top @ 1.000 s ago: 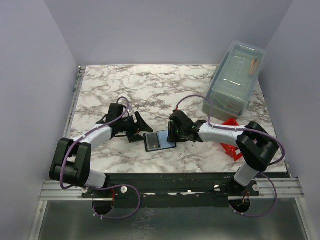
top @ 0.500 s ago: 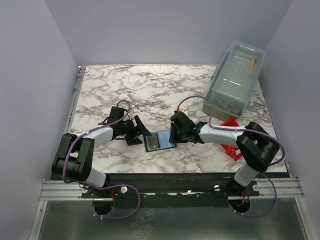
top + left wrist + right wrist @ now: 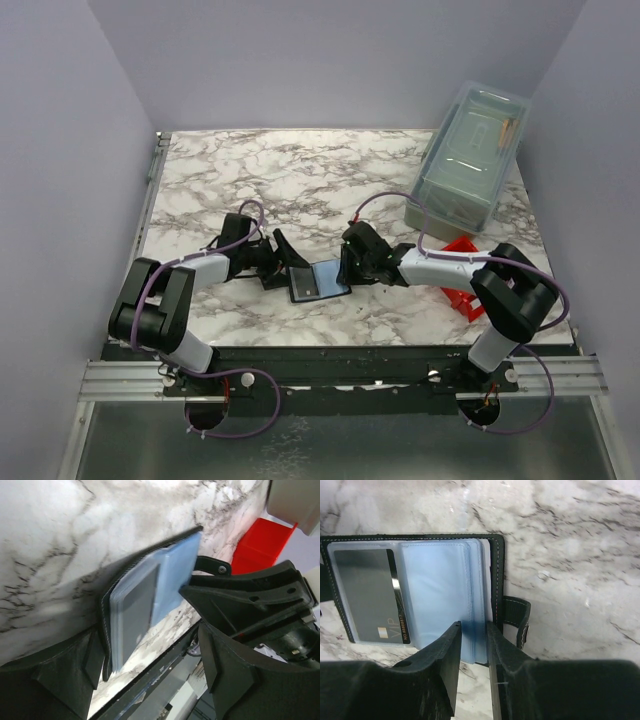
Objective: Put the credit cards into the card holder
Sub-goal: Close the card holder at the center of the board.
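Note:
The black card holder (image 3: 318,282) lies open on the marble, its pale blue sleeves (image 3: 440,590) facing up. One credit card (image 3: 367,595), grey with VIP lettering, sits in the left sleeve. My right gripper (image 3: 474,630) is at the holder's right side by the snap strap (image 3: 516,617), its fingers closed narrowly on the edge of the sleeve stack. My left gripper (image 3: 284,264) stands open at the holder's left end. In the left wrist view the holder (image 3: 145,590) lies just past the lower-left finger (image 3: 55,680). No loose cards show.
A red bin (image 3: 458,272) sits beneath the right arm, also seen as a red bin (image 3: 260,545) in the left wrist view. A clear lidded box (image 3: 470,160) stands at the back right. The table's near edge runs just below the holder.
My left gripper has lowered slightly at the holder's left end. The right gripper's fingers have narrowed onto the sleeve edge, and the holder has shifted slightly.

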You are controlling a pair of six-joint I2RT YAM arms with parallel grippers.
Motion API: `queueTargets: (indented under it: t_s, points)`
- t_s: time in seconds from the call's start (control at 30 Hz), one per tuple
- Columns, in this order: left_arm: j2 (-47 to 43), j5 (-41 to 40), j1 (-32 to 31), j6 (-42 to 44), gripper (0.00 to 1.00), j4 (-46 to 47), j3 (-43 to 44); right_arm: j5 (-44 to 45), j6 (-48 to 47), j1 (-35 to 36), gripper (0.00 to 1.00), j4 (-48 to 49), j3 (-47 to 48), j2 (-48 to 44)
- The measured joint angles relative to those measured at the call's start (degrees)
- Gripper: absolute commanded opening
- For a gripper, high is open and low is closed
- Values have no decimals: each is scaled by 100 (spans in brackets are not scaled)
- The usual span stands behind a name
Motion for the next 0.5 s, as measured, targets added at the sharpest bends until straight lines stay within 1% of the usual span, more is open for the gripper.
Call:
queueTargets:
  t_s: [0.13,0.2,0.37,0.5]
  points:
    - [-227,2,-160,-181,79,26,-7,-162,9,-28,30,328,-46,55]
    - [-299,7,-358,-317,78,79,33,-208,9,-46,30,365,-68,50]
    - [-258,2,-850,-564,76,260,293,-240,52,-66,31,400,-98,24]
    - [-83,-7,-1143,-680,76,439,562,-238,129,-68,33,376,-98,0]
